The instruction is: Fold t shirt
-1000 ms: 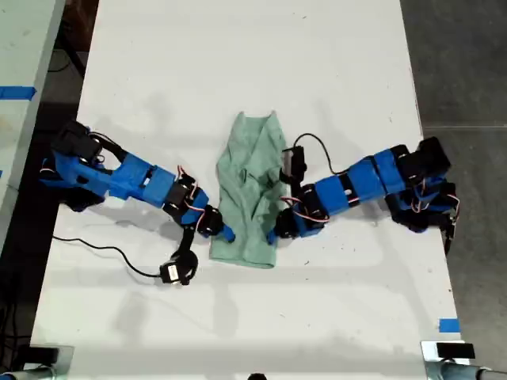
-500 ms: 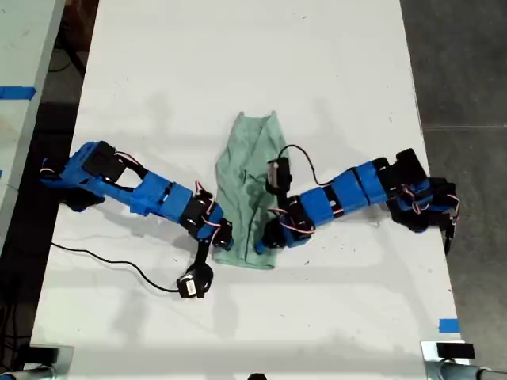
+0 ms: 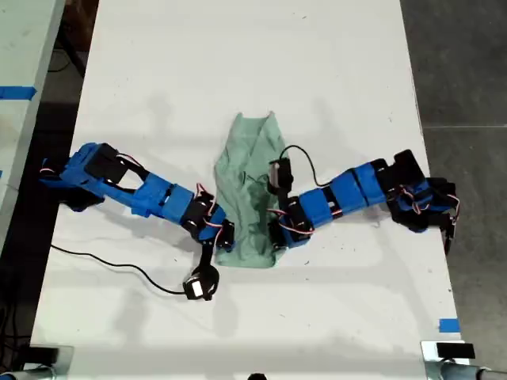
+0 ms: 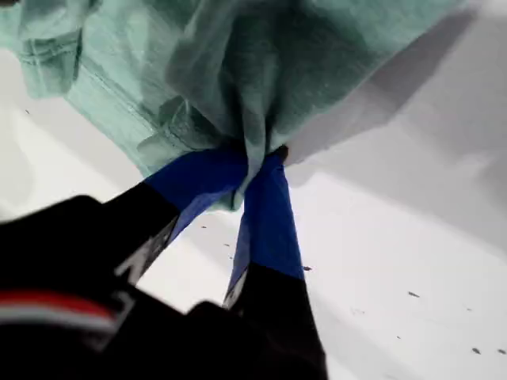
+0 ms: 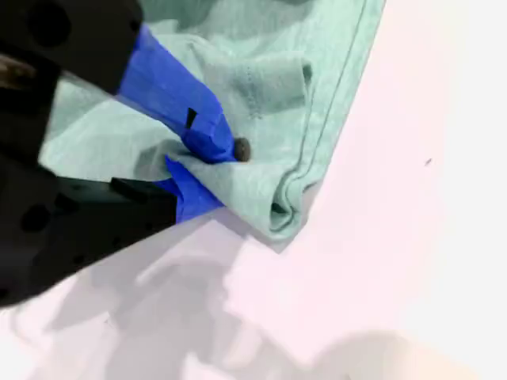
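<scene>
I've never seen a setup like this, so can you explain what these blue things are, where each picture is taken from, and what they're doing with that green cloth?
The blue things are two small robot arms on a white table. One picture looks down from above and shows both arms meeting at a pale green t shirt lying wrinkled in the middle. The other two pictures come from cameras riding on the arms' own grippers, so they look along the fingers from close up. In the first one, my first gripper has its blue jaws pinched on a bunch of the shirt's fabric. In the second, my second gripper is clamped on cloth near a hemmed corner. Both arms hold the shirt's lower edge in the overhead picture; which is which I cannot tell.
</scene>
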